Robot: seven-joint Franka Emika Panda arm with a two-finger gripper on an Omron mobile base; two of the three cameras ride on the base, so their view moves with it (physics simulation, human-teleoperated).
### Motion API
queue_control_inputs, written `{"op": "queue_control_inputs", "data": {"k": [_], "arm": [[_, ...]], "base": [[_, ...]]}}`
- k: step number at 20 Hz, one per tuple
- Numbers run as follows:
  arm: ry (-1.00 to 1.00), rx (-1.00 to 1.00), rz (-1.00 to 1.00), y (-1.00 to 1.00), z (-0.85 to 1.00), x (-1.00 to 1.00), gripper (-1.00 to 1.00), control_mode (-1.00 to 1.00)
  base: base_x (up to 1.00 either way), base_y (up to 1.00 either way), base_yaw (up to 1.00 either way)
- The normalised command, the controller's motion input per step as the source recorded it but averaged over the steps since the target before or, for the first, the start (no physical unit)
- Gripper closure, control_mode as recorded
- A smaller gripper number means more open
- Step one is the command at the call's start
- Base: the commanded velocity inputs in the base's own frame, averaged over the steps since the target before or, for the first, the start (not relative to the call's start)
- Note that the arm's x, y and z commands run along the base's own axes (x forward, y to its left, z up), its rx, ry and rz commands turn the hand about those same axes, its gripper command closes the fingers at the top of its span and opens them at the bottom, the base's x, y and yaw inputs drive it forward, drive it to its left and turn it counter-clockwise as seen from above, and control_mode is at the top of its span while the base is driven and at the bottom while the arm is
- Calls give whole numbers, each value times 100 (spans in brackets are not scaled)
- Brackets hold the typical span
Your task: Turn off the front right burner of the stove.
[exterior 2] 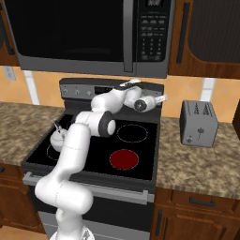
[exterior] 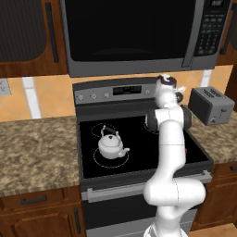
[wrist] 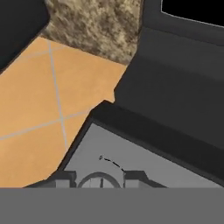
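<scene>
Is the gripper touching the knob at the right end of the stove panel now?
Touching. In the hand view the gripper has one dark fingertip on each side of the round grey knob, shut against it with no gap on the stove's panel.

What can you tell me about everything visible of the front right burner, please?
The front right burner is a round flat zone in the stove's black glass top, filled solid red, so it looks lit. Unlike it, the zone behind is drawn as a thin white ring. Nothing rests on it; the kettle stands on the left side, and the arm passes to its left.
</scene>
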Motion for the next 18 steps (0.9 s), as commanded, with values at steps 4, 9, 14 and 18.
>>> {"op": "queue_control_inputs", "data": {"k": [4, 9, 14, 18], "arm": [[4, 87, -12, -61, 37, 0, 100, -100], [4, 91, -11, -57, 29, 0, 100, -100], [0, 88, -17, -51, 12, 0, 100, -100], [0, 75, -23, -37, 7, 0, 100, -100]], "base": [[0, 0, 0], [0, 0, 0], [0, 0, 0], [0, 0, 0]]}}
